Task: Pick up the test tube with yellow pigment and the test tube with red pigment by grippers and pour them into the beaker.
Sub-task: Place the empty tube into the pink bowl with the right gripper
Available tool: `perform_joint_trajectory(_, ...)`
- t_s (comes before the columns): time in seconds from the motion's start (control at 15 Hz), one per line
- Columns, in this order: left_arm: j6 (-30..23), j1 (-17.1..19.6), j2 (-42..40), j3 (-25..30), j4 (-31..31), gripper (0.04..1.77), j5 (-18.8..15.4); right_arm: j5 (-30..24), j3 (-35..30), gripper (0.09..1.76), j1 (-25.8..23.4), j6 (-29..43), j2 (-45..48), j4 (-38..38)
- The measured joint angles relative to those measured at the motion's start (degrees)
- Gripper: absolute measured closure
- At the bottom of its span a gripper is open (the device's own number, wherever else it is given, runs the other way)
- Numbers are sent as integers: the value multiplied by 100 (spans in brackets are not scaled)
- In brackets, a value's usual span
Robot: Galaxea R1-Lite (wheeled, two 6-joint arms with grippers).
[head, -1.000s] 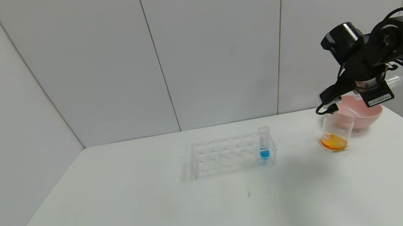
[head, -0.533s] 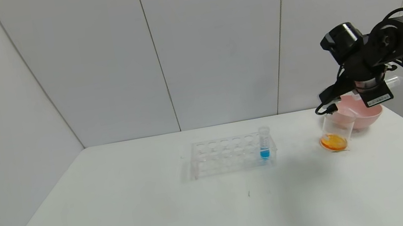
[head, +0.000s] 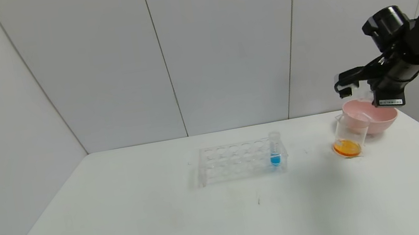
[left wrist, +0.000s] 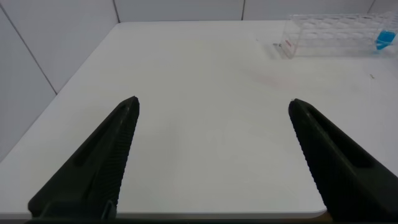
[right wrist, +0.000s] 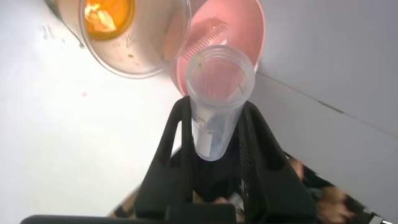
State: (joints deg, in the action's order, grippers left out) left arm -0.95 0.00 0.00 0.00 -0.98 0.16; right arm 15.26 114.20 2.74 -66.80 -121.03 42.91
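A white table (head: 167,225) is seen spread before grey wall panels. At its middle a clear tube rack (head: 237,161) is placed, and a tube with blue liquid (head: 275,150) is stood upright in the rack's right end. Toward the far right of the table a pink bowl (head: 378,118) is set, and the beaker (head: 349,135) is stood just beside it on its near left, touching or nearly so; orange liquid is held in the beaker's bottom.

The right gripper (right wrist: 214,134) is raised above the pink bowl, at the far right of the table. Its fingers are closed on an emptied clear test tube (right wrist: 217,93), which is gripped around its body with its open mouth turned toward the bowl and beaker. Which pigment it carried cannot be told.

The left gripper (left wrist: 211,112) is held well above the table's near left, its fingers spread wide with nothing between them.
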Motion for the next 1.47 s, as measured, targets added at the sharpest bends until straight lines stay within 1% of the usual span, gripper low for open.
perform_joint_trajectory(0.13, 0, 0, 0, 0, 0, 9, 0, -823, -72, 135, -223, 1007, 101, -5)
perform_joint_trajectory(0.27, 0, 0, 0, 0, 2, 9, 0, -1387, -168, 135, -360, 2016, 221, -55)
perform_joint_trajectory(0.33, 0, 0, 0, 0, 0, 9, 0, -1564, -271, 135, -412, 2537, 304, -176)
perform_joint_trajectory(0.47, 2, 0, 0, 0, 2, 9, 0, -1821, -673, 135, -485, 3167, 474, -739)
perform_joint_trajectory(0.6, 0, 0, 0, 0, 0, 9, 0, -2116, -1341, 135, -569, 3471, 647, -1623)
perform_joint_trajectory(0.67, 0, 0, 0, 0, 0, 9, 0, -2182, -1713, 135, -605, 3624, 725, -2082)
perform_joint_trajectory(0.8, 0, 0, 0, 0, 0, 9, -2, -2239, -2406, 135, -618, 4286, 866, -3238)
perform_joint_trajectory(0.93, 0, 0, 0, 0, 0, 9, 0, -2241, -2795, 135, -621, 5036, 948, -4225)
perform_joint_trajectory(1.0, 0, 0, 0, 0, 0, 9, 0, -2243, -2893, 135, -644, 5353, 967, -4491)
perform_joint_trajectory(1.2, 0, 0, 0, 0, 0, 9, 0, -2068, -3003, 135, -858, 5803, 979, -4628)
perform_joint_trajectory(1.4, 0, 0, 0, 0, 0, 9, 0, -1777, -2887, 135, -983, 6495, 844, -4838)
perform_joint_trajectory(1.47, 2, 0, 0, 0, 0, 9, -2, -1701, -2873, 135, -1034, 6557, 769, -5010)
